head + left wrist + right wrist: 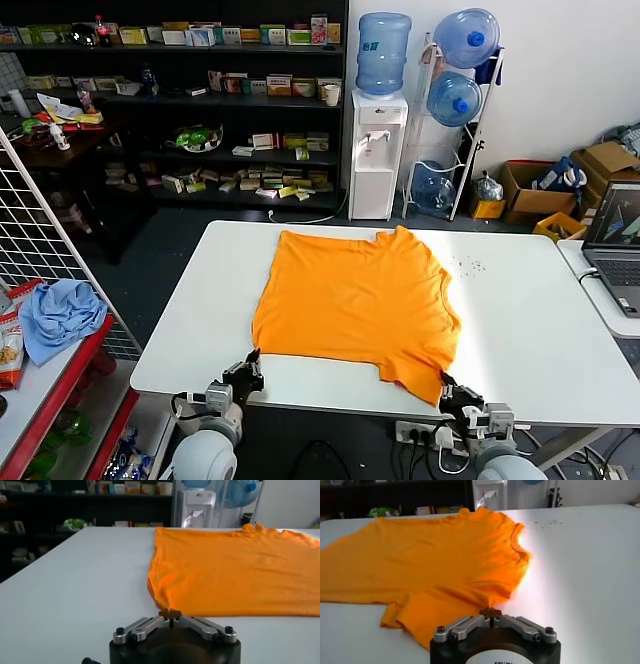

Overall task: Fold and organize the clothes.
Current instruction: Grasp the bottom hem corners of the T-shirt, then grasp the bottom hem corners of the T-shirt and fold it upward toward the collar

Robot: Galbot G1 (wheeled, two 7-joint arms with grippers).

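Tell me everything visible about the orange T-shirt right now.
The orange T-shirt is bright, plain on its upper face, soft cotton-looking, short-sleeved. It lies spread nearly flat, slightly wrinkled, on the white table, neckline at the right edge, one sleeve folded near the front right. The left tool is shut at its near left corner, the right tool shut at its near right corner.

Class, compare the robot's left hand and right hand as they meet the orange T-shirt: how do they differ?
The left hand is at the T-shirt's near left corner, a flat straight hem; the right hand is at the near right corner, where a folded flap hangs toward the table edge. Both are shut, fingertips meeting at the cloth's edge.
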